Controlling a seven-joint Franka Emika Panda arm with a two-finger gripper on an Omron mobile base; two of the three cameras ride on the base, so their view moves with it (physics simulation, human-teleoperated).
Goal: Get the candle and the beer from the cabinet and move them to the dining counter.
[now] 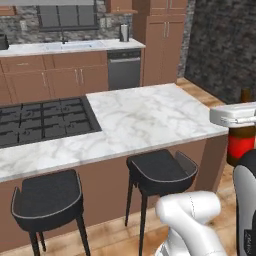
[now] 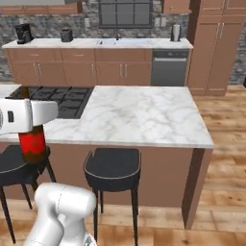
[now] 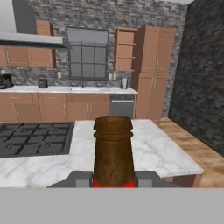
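Beer (image 3: 113,151): upright, neck up, clamped in end effector (image 3: 113,178) at its red-labelled body. Tabletop (image 1: 145,117): white marble, lying ahead of and below end effector, bare patch beside cooktop (image 1: 42,120). Likely next: carry forward, lower bottle standing on its base.

The beer's (image 1: 240,145) middle is hidden behind the white hand.

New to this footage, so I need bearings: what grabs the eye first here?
The beer, upright in the pincer, held in the air short of the dining counter. Beyond it lies the black cooktop, and two dark stools stand along the counter's near side.
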